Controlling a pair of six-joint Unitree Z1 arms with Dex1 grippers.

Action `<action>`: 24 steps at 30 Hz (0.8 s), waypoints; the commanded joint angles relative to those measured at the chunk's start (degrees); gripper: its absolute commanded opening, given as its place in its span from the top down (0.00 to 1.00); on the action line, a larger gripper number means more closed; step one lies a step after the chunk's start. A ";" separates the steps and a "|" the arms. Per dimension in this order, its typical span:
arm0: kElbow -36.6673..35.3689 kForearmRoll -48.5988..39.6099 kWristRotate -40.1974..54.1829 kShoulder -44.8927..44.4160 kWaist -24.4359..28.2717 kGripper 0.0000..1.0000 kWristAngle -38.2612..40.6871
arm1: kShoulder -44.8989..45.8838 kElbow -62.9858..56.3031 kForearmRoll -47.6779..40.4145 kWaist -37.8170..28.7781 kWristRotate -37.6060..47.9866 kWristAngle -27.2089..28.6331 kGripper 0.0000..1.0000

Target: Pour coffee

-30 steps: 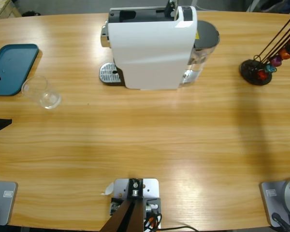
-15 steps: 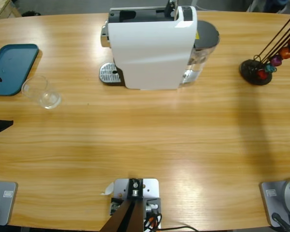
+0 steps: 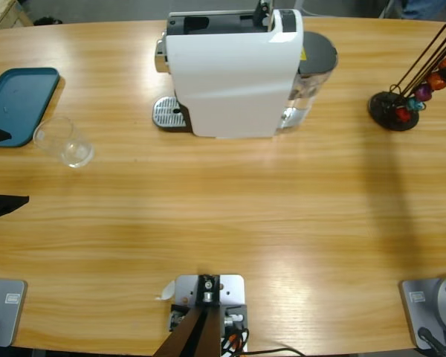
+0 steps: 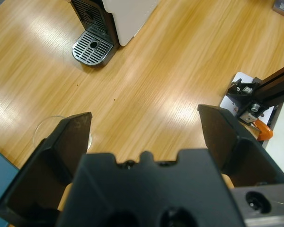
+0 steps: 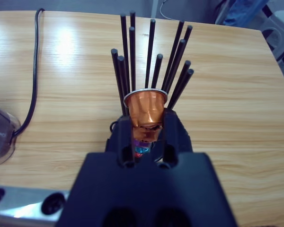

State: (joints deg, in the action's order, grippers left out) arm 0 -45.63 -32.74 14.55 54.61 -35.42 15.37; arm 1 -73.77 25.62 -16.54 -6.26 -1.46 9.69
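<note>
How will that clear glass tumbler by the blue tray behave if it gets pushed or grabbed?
The clear glass tumbler looks empty, so probably light and easy to slide on the smooth wooden table. Standing upright and taller than wide, it might tip if pushed near the rim. Its smooth walls may be slippery.

You have a white coffee machine (image 3: 234, 71) at the far side of the wooden table (image 3: 230, 216), its perforated drip tray (image 3: 168, 113) jutting out to the picture's left and a clear water tank (image 3: 312, 74) on its other side. A clear tumbler (image 3: 63, 141) stands well left of the machine, just beside a teal tray (image 3: 18, 104) at the left edge. At the right edge, a black capsule rack (image 3: 412, 85) holds orange, purple and red capsules (image 3: 424, 93). Two black tips (image 3: 4, 204) show at the left edge.
</note>
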 commanded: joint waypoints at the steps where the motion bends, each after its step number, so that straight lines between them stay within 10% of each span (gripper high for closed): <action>1: 2.81 0.66 -1.01 -1.07 -0.23 0.03 0.54 | 1.09 2.28 2.76 0.53 -1.04 -0.72 1.00; 24: 6.25 2.77 -1.89 -3.65 -0.26 0.03 0.98 | 10.00 15.42 19.25 0.21 -3.54 -0.14 1.00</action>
State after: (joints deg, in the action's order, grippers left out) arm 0 -41.63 -30.53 13.28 52.85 -35.42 15.57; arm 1 -66.53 37.93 -1.02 -6.26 -3.22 9.68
